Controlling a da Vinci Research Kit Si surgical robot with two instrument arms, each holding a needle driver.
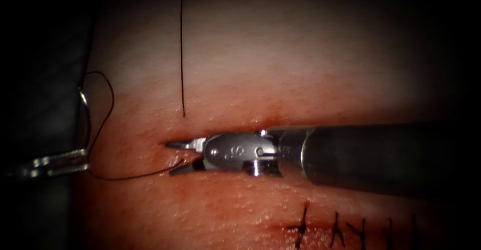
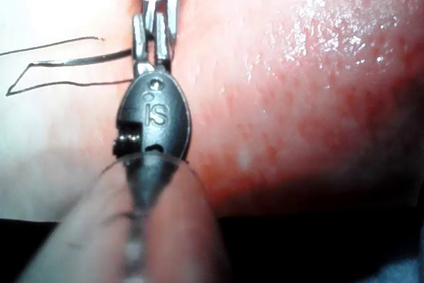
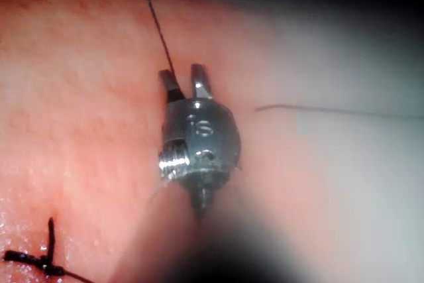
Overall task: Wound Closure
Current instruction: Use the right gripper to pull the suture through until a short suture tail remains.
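Tissue point(image 1: 300, 69) lies pink and wet across the endoscope view, with the cut point(image 1: 240, 126) running level through the middle of the frame. The right tool point(image 1: 173, 157) reaches in along it from the right, its jaws spread apart at the cut's left end and holding nothing. At the far left edge of the frame, well left of the cut, the left tool point(image 1: 82, 160) has its jaws clamped on the needle point(image 1: 88, 119) near its lower end. The needle stands up from there, clear of the tissue. Thread point(image 1: 135, 176) leaves the needle's upper end, loops out and down, then runs right to the right tool's lower jaw; I cannot tell whether it touches. A straight strand point(image 1: 182, 54) drops from the top of the frame into the tissue just above the cut. A row of stitches point(image 1: 350, 230) crosses a second cut at the lower right. From the left wrist, the left tool point(image 2: 154, 48) grips the needle point(image 2: 79, 61), thread point(image 2: 66, 85) trails beside it over the tissue point(image 2: 318, 97), and the right tool point(image 2: 162, 1) sits just beyond. From the right wrist, the right tool point(image 3: 187, 79) is parted, thread point(image 3: 159, 28) meets one of its jaws, and a stitch point(image 3: 48, 260) sits on the tissue point(image 3: 79, 97).
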